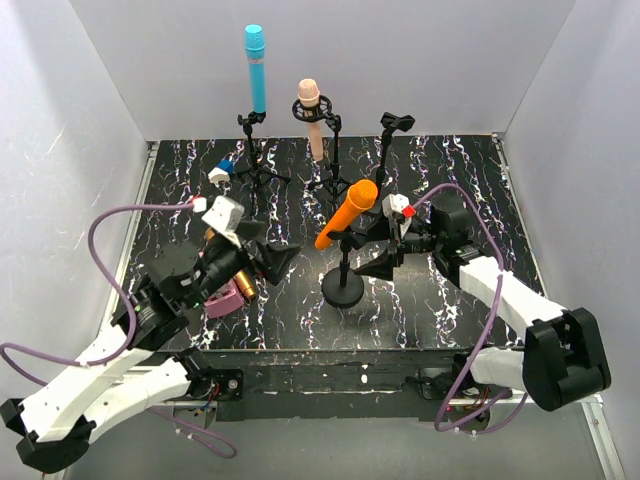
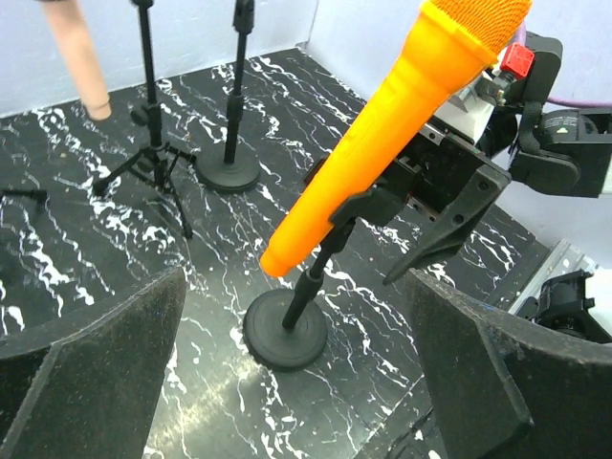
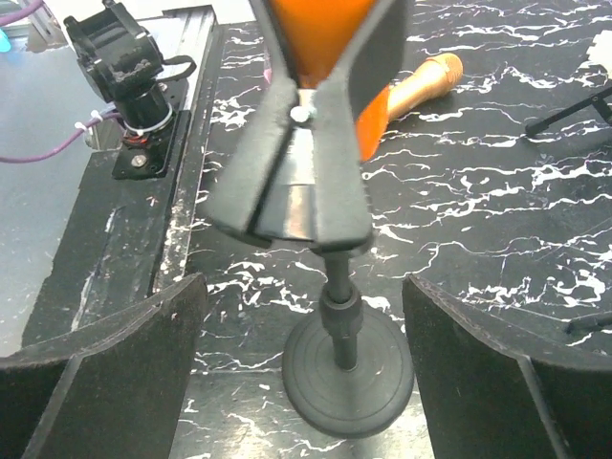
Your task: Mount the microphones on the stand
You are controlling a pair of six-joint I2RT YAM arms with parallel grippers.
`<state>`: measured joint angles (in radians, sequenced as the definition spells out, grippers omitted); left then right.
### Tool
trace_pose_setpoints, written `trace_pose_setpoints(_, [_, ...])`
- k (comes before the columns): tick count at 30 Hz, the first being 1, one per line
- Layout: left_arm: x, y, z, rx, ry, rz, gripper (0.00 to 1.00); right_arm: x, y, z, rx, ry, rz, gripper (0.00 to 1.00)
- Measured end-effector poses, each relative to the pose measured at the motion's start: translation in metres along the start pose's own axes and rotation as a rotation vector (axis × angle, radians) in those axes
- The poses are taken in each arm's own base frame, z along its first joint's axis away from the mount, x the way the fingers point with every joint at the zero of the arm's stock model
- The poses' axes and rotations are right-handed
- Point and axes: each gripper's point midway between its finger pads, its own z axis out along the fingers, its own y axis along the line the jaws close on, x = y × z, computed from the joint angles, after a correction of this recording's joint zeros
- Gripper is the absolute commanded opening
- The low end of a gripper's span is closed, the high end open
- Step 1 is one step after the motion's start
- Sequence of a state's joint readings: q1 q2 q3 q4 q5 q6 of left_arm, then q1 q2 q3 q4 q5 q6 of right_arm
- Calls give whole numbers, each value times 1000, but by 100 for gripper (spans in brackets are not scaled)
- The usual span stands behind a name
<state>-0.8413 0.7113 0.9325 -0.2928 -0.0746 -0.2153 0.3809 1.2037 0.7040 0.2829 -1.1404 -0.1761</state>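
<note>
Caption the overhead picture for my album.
Blue microphone, pink microphone and orange microphone sit on stands; left gripper and right gripper, both open, flank the orange one.

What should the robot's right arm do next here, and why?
Probably close the right gripper on the stand's pole below the orange microphone: its jaws stand open on either side of the pole, and the stand's clip already holds the microphone tilted, so the microphone itself needs no gripping.

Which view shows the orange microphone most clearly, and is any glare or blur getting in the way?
Left wrist: the orange stick microphone is sharp and evenly lit, no glare. Top external: crisp, only soft shadows on the marbled black tabletop. Right wrist: the black plastic stand clip looms close and slightly soft, cropping the microphone at the top edge.
</note>
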Motion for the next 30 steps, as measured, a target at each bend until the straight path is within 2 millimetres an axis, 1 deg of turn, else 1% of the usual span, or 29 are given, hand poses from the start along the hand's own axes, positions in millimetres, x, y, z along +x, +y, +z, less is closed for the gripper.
trace_pose_setpoints(5, [8, 11, -26, -52, -23, -63, 98, 6, -13, 8, -9, -22, 24, 84])
trace_pose_setpoints(8, [5, 15, -36, -70, -41, -88, 98, 8, -20, 13, -11, -35, 34, 80])
trace_pose_setpoints(10, [5, 16, -39, -81, -46, -101, 98, 8, -21, 17, -18, -43, 43, 74])
trace_pose_setpoints(12, [7, 18, -41, -91, -40, -109, 98, 7, -21, 22, -30, -53, 49, 73])
trace_pose_setpoints(17, [11, 20, -42, -103, -24, -115, 98, 10, -22, 29, -48, -80, 54, 63])
trace_pose_setpoints(20, [12, 20, -42, -105, -20, -116, 98, 10, -23, 32, -56, -100, 51, 53])
trace_pose_setpoints(22, [13, 21, -42, -108, -17, -116, 98, 8, -24, 34, -63, -114, 43, 41])
trace_pose_setpoints(24, [14, 21, -42, -109, -15, -115, 98, 6, -24, 35, -70, -128, 32, 27])
trace_pose_setpoints(26, [14, 21, -42, -110, -12, -115, 98, 5, -22, 35, -78, -137, 23, 15])
trace_pose_setpoints(27, [15, 21, -42, -111, -11, -116, 98, 6, -21, 35, -84, -137, 23, 11])
trace_pose_setpoints(29, [14, 21, -43, -111, -12, -116, 98, 9, -20, 33, -82, -138, 4, 8])
trace_pose_setpoints(30, [14, 21, -43, -111, -14, -117, 98, 7, -21, 32, -77, -141, -10, 7])
